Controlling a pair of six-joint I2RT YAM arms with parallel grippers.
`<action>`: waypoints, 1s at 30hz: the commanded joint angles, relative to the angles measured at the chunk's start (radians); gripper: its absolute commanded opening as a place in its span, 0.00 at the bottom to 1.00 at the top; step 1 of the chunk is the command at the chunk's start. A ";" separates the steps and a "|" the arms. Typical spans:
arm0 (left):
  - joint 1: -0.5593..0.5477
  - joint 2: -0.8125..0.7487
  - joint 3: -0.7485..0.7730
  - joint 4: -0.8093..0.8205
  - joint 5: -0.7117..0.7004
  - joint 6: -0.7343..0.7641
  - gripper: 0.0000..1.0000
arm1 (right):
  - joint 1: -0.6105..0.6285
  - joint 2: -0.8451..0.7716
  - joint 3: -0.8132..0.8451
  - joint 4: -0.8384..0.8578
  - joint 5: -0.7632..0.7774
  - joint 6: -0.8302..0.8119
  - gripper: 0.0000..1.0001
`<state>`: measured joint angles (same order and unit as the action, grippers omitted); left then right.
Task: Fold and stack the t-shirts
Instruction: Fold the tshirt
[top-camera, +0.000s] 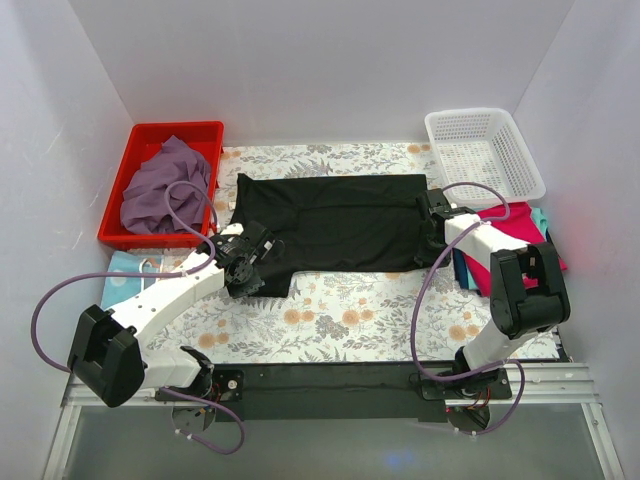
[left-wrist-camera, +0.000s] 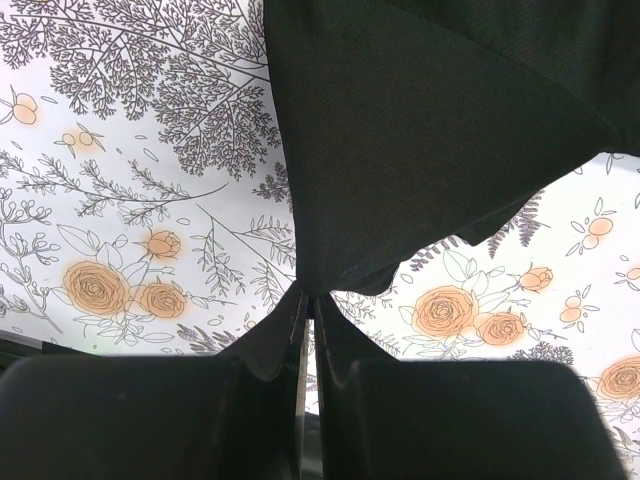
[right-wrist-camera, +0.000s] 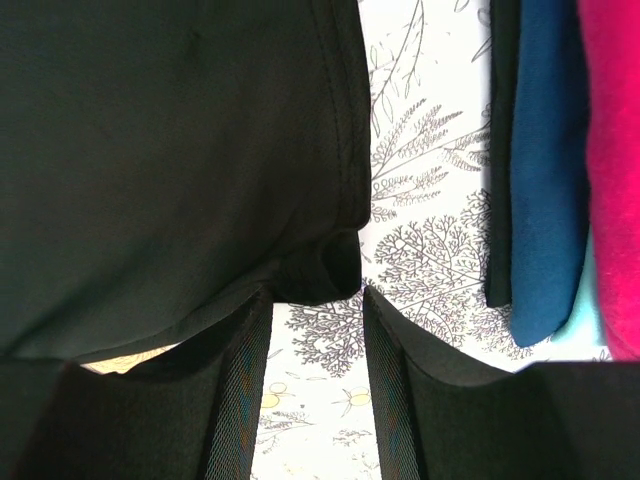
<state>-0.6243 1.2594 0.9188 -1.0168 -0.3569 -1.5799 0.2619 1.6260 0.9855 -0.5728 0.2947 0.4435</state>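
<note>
Top external view: a black t-shirt (top-camera: 340, 225) lies spread flat across the middle of the desk, a little toward the far edge, on a floral table cover (top-camera: 340, 310). Its near-left corner is drawn out toward the left arm. The left gripper (top-camera: 243, 268) sits on that corner. From the left wrist, its jaws are pressed together with the point of black cloth pinched between them, the fabric fanning away from the fingertips (left-wrist-camera: 298, 330).

The right gripper (top-camera: 435, 203) is at the shirt's right edge. From the right wrist its jaws stand apart, and the hemmed corner of the shirt lies just at the gap between them, not clamped.

Just beside the shirt, at the right edge of the desk, folded shirts lie in a stack: a dark blue t-shirt (right-wrist-camera: 548, 150), a magenta t-shirt (right-wrist-camera: 612, 150) and a sliver of a teal t-shirt (right-wrist-camera: 585, 320).

A red bin (top-camera: 180, 130) in the far left corner holds a crumpled purple t-shirt (top-camera: 160, 185). A white basket (top-camera: 470, 113) stands in the far right corner.
</note>
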 joint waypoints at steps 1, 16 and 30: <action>0.000 -0.022 0.035 -0.005 -0.030 0.017 0.00 | -0.004 -0.003 0.031 0.005 0.015 0.023 0.46; 0.000 -0.025 0.110 -0.072 -0.091 -0.014 0.00 | -0.010 0.018 -0.002 -0.011 0.032 0.015 0.01; 0.000 -0.143 0.127 -0.265 -0.135 -0.160 0.00 | -0.012 -0.159 -0.024 -0.176 0.092 0.009 0.01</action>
<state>-0.6243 1.1660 1.0168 -1.1934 -0.4431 -1.6718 0.2562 1.5043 0.9619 -0.6754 0.3553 0.4458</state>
